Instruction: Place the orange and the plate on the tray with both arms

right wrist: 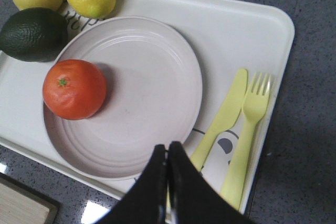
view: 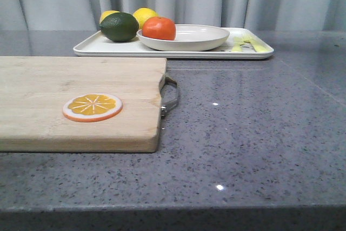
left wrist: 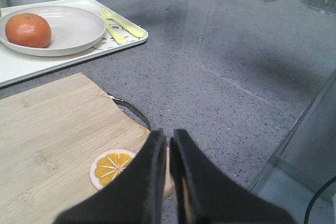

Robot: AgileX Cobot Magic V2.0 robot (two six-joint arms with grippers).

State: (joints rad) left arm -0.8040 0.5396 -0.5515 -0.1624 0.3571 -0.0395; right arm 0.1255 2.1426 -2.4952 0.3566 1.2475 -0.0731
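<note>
Grey counter | left pincer [left wrist: 168,142] closed, empty | right pincer [right wrist: 167,153] closed, empty

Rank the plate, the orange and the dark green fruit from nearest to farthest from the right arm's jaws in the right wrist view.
1. Plate, its rim directly beneath the jaws.
2. Orange, on the plate's left side.
3. Dark green fruit, off the plate, on the tray.

Matte plate [right wrist: 142,93]; wooden board [view: 75,101]; speckled glossy countertop [view: 254,133].

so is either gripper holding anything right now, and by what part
Nothing is held. The left gripper and right gripper are both shut on nothing; the orange sits on the plate on the tray.
</note>
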